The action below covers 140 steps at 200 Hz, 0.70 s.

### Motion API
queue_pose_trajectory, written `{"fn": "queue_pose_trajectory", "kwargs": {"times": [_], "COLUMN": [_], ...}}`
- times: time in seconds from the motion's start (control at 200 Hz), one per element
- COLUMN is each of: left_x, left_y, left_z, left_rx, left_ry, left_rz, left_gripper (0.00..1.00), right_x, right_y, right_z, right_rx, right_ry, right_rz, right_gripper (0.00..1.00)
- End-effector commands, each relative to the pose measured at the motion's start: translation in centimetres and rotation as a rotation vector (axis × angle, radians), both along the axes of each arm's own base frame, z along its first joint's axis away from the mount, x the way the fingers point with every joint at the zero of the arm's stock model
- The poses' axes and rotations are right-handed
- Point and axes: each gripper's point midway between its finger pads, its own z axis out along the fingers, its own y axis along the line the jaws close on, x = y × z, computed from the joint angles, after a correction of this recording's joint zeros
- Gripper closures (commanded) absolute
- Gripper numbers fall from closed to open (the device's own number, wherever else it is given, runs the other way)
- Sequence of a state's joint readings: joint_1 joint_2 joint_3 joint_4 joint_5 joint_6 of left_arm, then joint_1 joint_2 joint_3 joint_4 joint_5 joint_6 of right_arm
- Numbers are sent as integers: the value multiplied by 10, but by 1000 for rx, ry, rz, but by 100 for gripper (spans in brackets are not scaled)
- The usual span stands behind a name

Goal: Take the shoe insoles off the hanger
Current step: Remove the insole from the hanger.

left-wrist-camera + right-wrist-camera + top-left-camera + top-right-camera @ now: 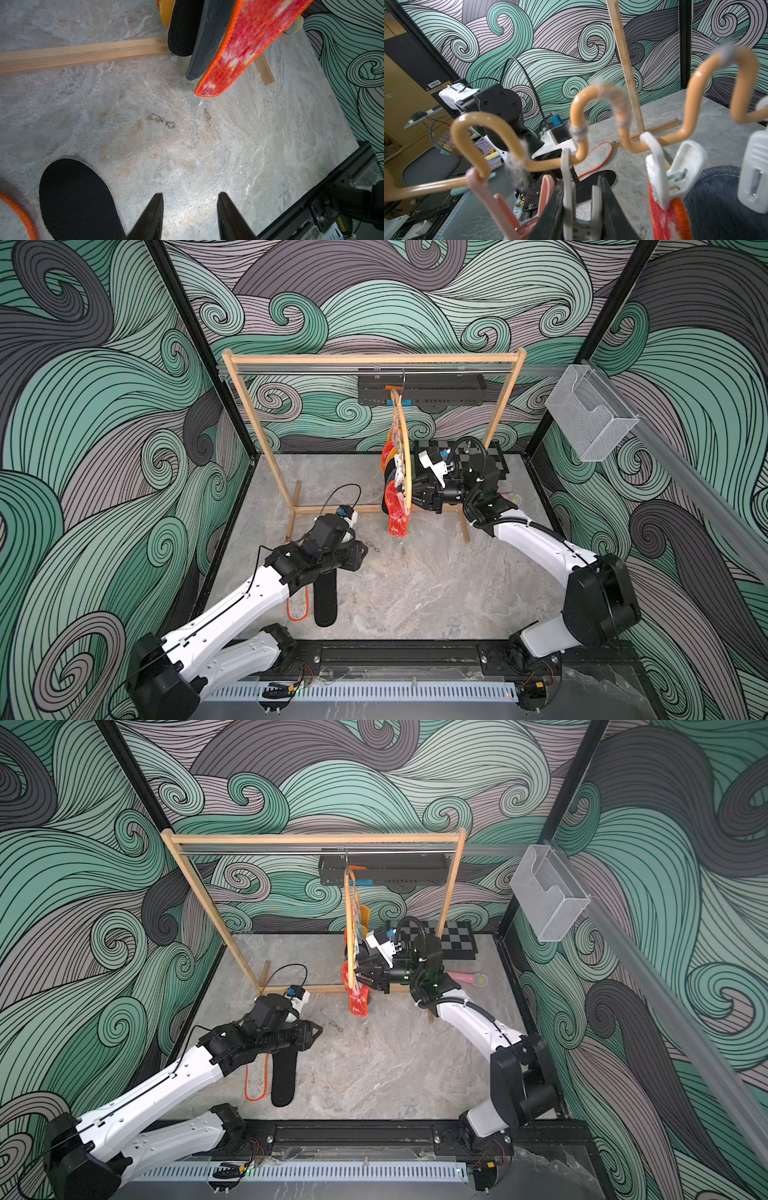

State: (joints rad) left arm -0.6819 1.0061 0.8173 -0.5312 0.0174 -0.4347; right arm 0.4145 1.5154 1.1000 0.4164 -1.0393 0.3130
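The pale orange hanger (405, 448) hangs from the rack rail and is seen edge-on. Several shoe insoles stay pegged under it: a red-white mottled one (397, 514), a dark grey one (207, 41), a black one (182, 27) and a yellow one (364, 915). My right gripper (581, 182) is shut on a grey clothespeg (568, 176) on the wavy bar (579, 108). What that peg grips is hidden. A black insole (325, 601) and a pale orange-edged one (298, 605) lie flat on the table. My left gripper (190, 197) hovers open and empty just beside the black one.
The wooden rack frame (374, 358) stands at the back, with its base bar (83, 54) on the table. A chessboard (453, 936) and a pink object (465, 977) lie behind my right arm. A mesh basket (590, 414) hangs on the right wall.
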Motion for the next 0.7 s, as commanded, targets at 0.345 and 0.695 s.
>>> {"fn": "queue_pose_trajectory", "kwargs": {"times": [0.345, 0.695], "left_x": [-9, -55], "left_y": [10, 70], "left_z": [36, 56], "left_rx": [9, 40], "left_ry": [-39, -202], "left_rz": [-23, 11], "left_gripper": [56, 56], "right_x": [-7, -5], "right_y": [-2, -1], "right_z": [-8, -12], "right_rx": [-21, -30], "right_ry": [9, 12], "right_rz": [16, 12], "right_gripper": [73, 73]}}
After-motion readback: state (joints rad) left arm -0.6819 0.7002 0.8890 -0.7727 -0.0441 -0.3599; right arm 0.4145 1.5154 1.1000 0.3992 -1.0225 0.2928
